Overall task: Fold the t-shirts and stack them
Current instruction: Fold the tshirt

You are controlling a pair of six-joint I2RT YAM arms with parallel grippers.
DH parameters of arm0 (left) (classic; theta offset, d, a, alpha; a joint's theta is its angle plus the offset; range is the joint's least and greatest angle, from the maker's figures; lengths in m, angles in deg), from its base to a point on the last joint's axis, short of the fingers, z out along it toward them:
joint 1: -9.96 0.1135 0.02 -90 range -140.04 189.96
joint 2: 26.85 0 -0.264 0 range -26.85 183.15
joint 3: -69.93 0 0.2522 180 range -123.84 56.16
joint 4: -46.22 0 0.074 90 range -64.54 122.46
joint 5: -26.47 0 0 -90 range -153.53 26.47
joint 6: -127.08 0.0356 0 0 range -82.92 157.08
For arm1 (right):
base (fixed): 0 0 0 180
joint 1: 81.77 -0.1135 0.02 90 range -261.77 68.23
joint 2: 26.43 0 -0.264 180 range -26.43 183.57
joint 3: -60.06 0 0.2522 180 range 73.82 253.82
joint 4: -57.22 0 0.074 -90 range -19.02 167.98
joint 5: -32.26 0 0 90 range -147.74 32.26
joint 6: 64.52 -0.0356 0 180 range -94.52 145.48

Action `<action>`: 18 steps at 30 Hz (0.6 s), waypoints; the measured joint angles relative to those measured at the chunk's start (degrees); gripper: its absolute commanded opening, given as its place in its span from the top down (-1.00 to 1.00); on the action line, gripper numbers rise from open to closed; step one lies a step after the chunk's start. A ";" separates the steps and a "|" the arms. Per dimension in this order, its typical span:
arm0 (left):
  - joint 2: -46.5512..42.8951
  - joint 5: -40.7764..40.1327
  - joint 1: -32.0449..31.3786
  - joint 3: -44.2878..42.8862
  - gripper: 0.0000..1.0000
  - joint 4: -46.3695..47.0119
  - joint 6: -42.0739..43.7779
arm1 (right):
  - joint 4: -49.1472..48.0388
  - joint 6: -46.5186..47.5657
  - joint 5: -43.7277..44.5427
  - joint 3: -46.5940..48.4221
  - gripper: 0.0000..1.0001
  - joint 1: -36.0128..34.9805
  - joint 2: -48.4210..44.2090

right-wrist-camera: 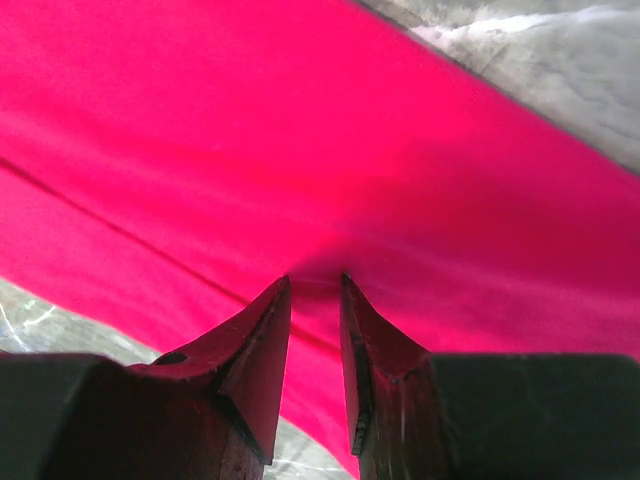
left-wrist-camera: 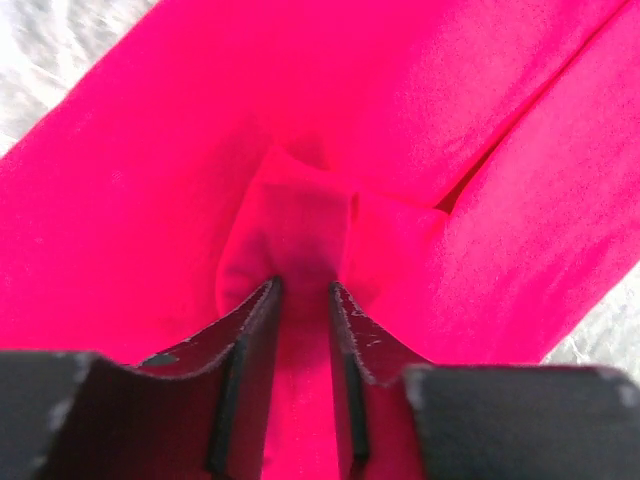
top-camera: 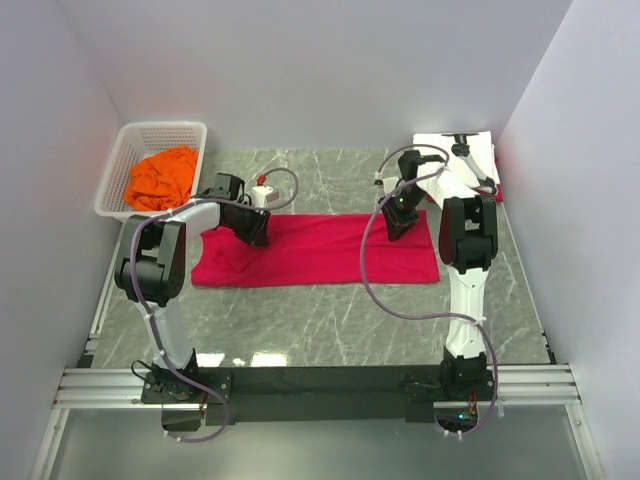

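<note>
The red shirt (top-camera: 320, 250) lies across the middle of the table (top-camera: 330, 320) as a long flat band, already doubled lengthwise, judging by the seam-like line in my right wrist view. My left gripper (left-wrist-camera: 305, 290) is part open over it near its left end, with a small raised tuck of cloth between the fingers. My right gripper (right-wrist-camera: 315, 283) is part open over it near the right end, the fabric puckering at the tips.

This cloth is light, soft and limp. It will sag and drag wherever I do not hold it, and it has no stiffness to keep a crease by itself. A thin pinch could take only the top layer, so I want both layers between my fingers, close to the edge, one hold toward each end so the band lifts evenly.

The orange shirt (top-camera: 160, 178) sits crumpled in the basket (top-camera: 165, 127) at the far left. The white shirt (top-camera: 455, 145) lies at the far right, partly hidden behind my right arm.
</note>
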 measured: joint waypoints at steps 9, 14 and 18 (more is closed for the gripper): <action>-6.64 -1.29 0.59 1.14 -0.13 -3.65 -1.84 | -1.90 -1.31 -0.44 -8.13 0.39 0.00 -3.58; -21.64 -2.73 3.02 4.13 0.20 -6.54 -3.43 | -2.67 -0.46 -1.99 -23.98 0.38 0.00 -12.63; -26.80 -5.68 3.91 7.37 0.66 -8.00 -4.81 | -0.48 1.29 -3.34 -32.17 0.34 0.09 -19.06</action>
